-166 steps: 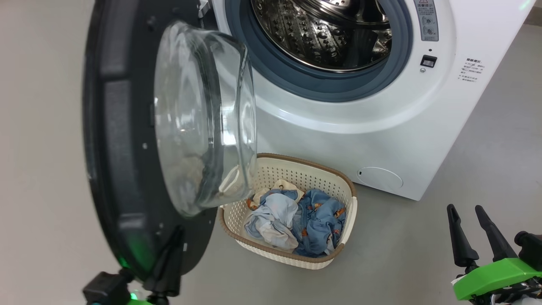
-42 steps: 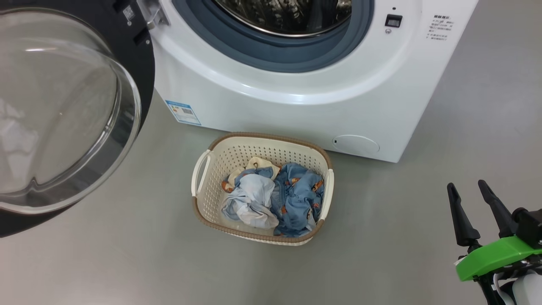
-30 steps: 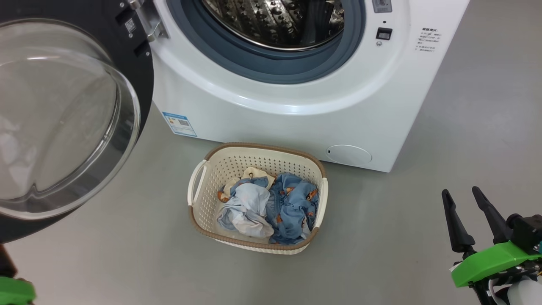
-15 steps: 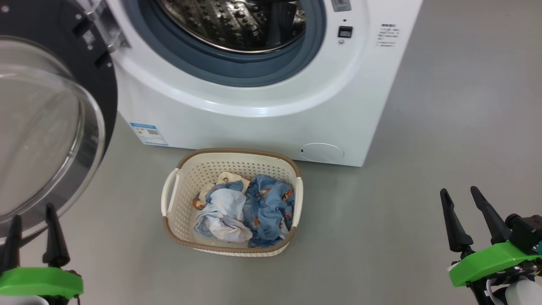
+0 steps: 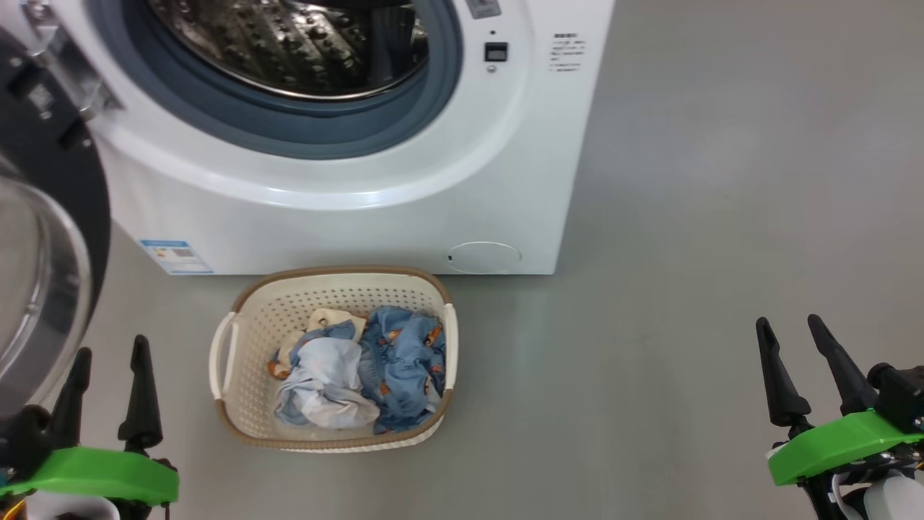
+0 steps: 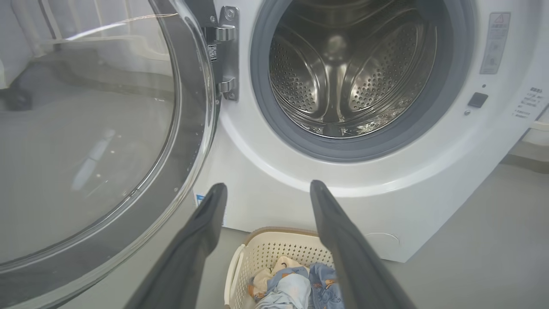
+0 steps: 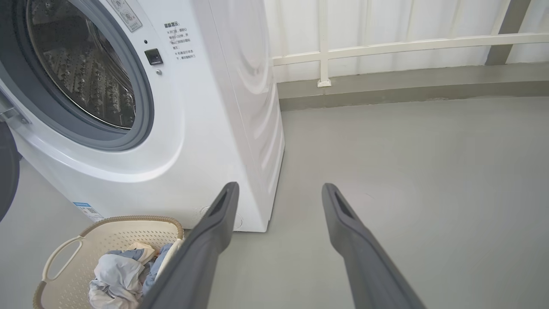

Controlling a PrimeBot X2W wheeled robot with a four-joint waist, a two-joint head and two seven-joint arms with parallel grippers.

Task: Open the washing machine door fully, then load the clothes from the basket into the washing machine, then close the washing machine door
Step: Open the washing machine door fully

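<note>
Door (image 5: 76, 188) now swung wide, hinge side left of the drum (image 5: 289, 43). Black rim and glass bowl sit at the far left of the head view. A few seconds back it stood only part open, with the left gripper at its lower rim. Now the left gripper (image 5: 110, 348) is off the door and at lower left, fingers spread, nothing between them. It hangs just beside the glass bowl, not touching as far as I can tell.

Washer (image 5: 346, 217) mouth is fully exposed, and the left wrist view looks straight into a bare drum. Basket (image 5: 249, 339) sits on the floor (image 5: 650, 289) right in front of the washer, below the opening. Clothes (image 5: 361, 368) all still inside in the same heap: blue print piece to the right, pale piece to the left, cream bit behind. None loaded yet.

The whole head view has slid over the last second. That's the camera turning, so basket and washer haven't moved.

Right gripper (image 5: 787, 320) at lower right, fingers spread, empty, well apart from the basket. Same height as before, but shifted and turned a little.

Judgement: door step looks done and loading is up next. The left gripper is nearer the basket and its wrist view already has the clothes between the fingers, so it's the likely picker. Watch the open door beside that arm, since a bump could swing it back. The heap is loose and tangled, so one grab may drag two pieces.
</note>
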